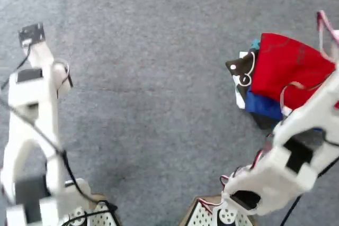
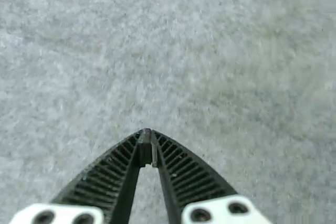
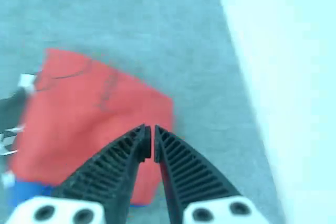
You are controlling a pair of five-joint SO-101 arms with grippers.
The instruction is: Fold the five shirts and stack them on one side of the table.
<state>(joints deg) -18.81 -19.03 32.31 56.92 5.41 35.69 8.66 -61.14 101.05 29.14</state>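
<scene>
The grey-covered desk (image 1: 159,78) lies bare across its middle and left, open from the near side by the arm bases to its far edge at the top of the high view. The stack of shirts (image 1: 267,86) sits on the right side of the desk. A folded red shirt (image 1: 291,70) is on top, a blue shirt (image 1: 262,107) shows beneath its near edge, and a dark shirt (image 1: 241,70) with white markings pokes out toward the middle of the desk.

The left arm (image 1: 32,99) stretches along the left side, well apart from the stack. The left jaws are closed tip to tip on nothing, above bare grey cover (image 2: 157,51).

The right arm (image 1: 296,146) leans over the near corner of the stack. The right jaws are pressed together and empty, above the red shirt (image 3: 89,108) without touching it. There the desk's cover (image 3: 199,56) ends in a straight edge against a pale surface, and a strip of bare grey separates the red shirt from that edge.
</scene>
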